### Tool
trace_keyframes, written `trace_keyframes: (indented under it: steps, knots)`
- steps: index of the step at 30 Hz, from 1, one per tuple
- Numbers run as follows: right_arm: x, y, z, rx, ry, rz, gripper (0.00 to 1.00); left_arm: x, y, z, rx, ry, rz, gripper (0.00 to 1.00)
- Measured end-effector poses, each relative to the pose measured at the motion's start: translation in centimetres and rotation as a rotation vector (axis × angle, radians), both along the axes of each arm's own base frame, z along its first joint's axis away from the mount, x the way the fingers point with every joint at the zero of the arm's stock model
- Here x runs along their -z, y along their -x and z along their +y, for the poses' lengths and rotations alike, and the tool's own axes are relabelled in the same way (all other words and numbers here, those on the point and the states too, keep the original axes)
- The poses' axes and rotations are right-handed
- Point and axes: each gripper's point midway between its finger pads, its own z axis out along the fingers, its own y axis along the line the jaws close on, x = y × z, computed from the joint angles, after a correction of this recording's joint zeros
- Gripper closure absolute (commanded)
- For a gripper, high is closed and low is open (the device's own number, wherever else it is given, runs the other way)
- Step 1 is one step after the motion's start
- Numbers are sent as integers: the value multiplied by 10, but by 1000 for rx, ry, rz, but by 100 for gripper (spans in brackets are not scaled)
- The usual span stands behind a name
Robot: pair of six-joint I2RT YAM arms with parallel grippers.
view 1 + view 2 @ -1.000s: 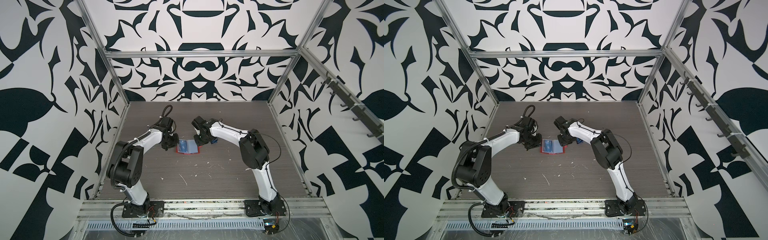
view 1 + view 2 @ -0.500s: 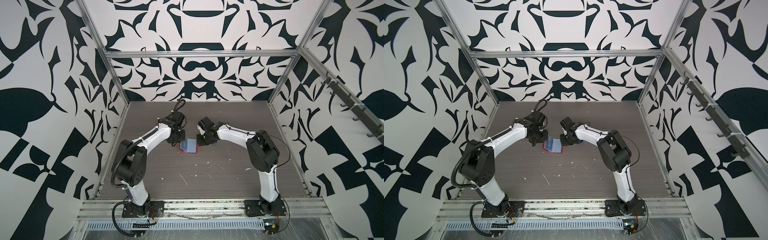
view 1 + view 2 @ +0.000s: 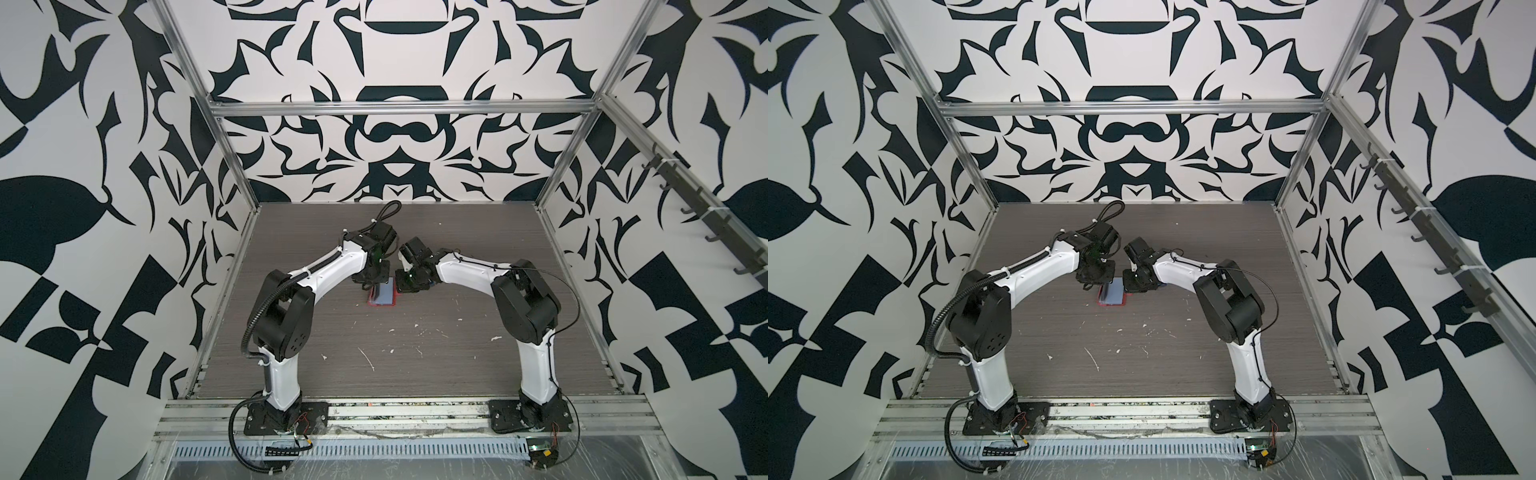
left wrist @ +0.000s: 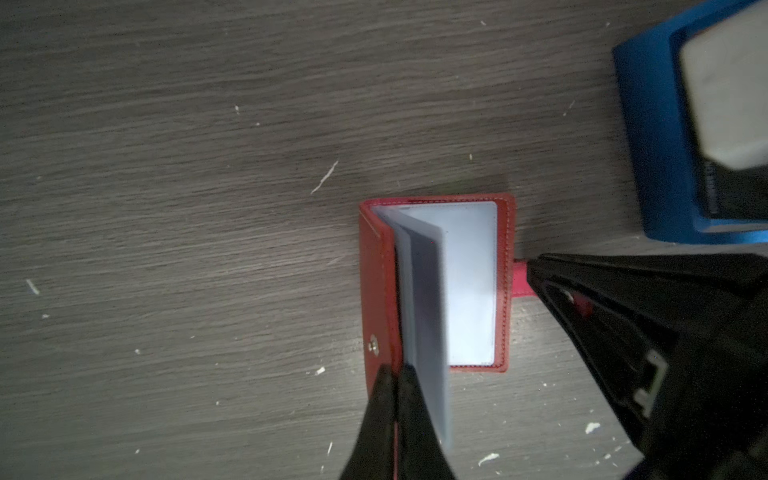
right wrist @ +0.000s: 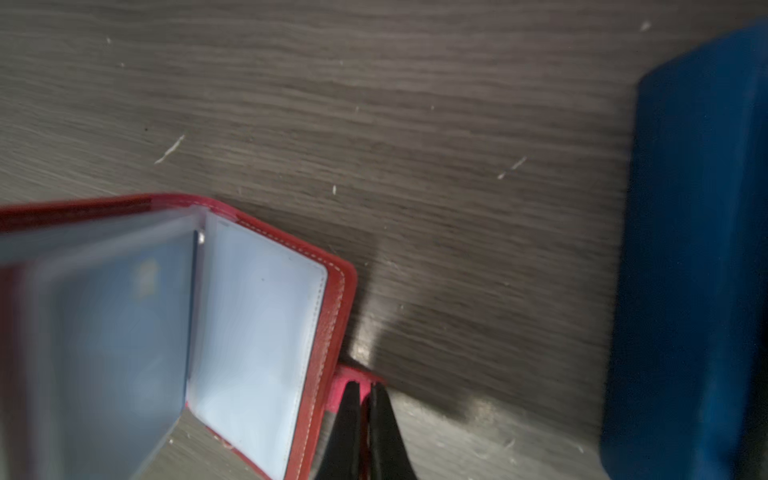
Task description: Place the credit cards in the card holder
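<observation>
The red card holder [image 3: 382,302] [image 3: 1112,302] lies open mid-table. Its left cover [image 4: 376,282] stands upright with my left gripper [image 4: 395,370] [image 3: 371,284] shut on that cover's edge. The clear pocket pages [image 4: 428,299] fan up beside it. My right gripper [image 5: 362,388] [image 3: 402,286] is shut on the holder's red snap tab strap [image 5: 347,376] at the right cover [image 5: 328,332]. A blue credit card [image 5: 124,332] with a gold chip shows inside a raised pocket. A dark card [image 4: 731,191] stands in the blue rack.
The blue plastic rack [image 4: 652,145] [image 5: 698,249] stands close to the right of the holder, behind my right gripper. White scraps [image 3: 368,359] dot the wood-grain table [image 3: 415,353]. Patterned walls and metal frame rails enclose the table.
My left gripper has moved in toward the middle. The holder's left cover, flat a second ago, now stands raised in my left gripper, so the holder looks narrower.
</observation>
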Motion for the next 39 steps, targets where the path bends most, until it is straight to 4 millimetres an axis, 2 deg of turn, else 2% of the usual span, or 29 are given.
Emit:
trace_keyframes:
  steps: [9,14,20,24,29,35,39]
  knots:
    - [0,-1,0,23,-13,-1,100,11,1,-25,11,115,33,75]
    - [-3,-1,-1,29,-21,-7,100,30,2,-35,-7,199,75,66]
    - [-8,-2,0,39,-39,-18,100,47,5,-34,-53,267,114,61]
    - [-8,-2,3,37,-55,-19,100,53,3,-31,-85,306,120,71]
    - [-8,0,10,29,-103,-9,100,56,0,-29,-119,353,126,88]
    - [-11,0,19,34,-186,12,100,57,0,-30,-128,377,131,97]
    - [-16,-1,27,35,-251,23,100,57,0,-30,-129,379,130,99]
